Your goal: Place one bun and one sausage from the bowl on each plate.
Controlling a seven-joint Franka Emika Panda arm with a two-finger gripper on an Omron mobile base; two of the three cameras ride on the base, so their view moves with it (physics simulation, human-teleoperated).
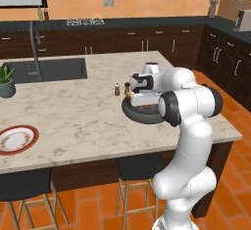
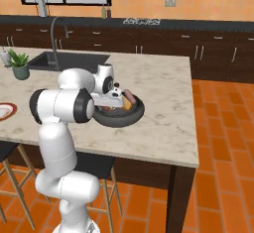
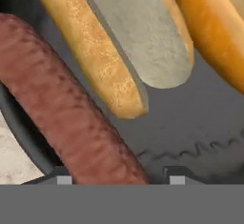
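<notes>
The pale marble island counter is carrying the wide, shallow, dark grey-black round bowl near its right end, and the white arm is reaching down into that bowl. A white plate with a red-brown rim is lying far off at the left edge of the same counter, well apart from the bowl; it is carrying no bun and no sausage.

In the hand view the bowl's dark floor is lying directly under the hand. Three pieces are resting on it side by side, all with their long axes running the same diagonal, from upper left to lower right of that view. The dark red-brown sausage is the nearest: its lower end is passing down between the two dark finger tips. Just beside it lies an opened yellow-orange bun, pale cut face up, and beyond that a second yellow-orange bun.

The two-finger gripper is standing partly open, the sausage's end sitting between the tips. Whether the pads are already pressing on it cannot be told from these pictures. Judged from this, the sausage lies straight ahead of the gripper and is the piece being taken.
</notes>
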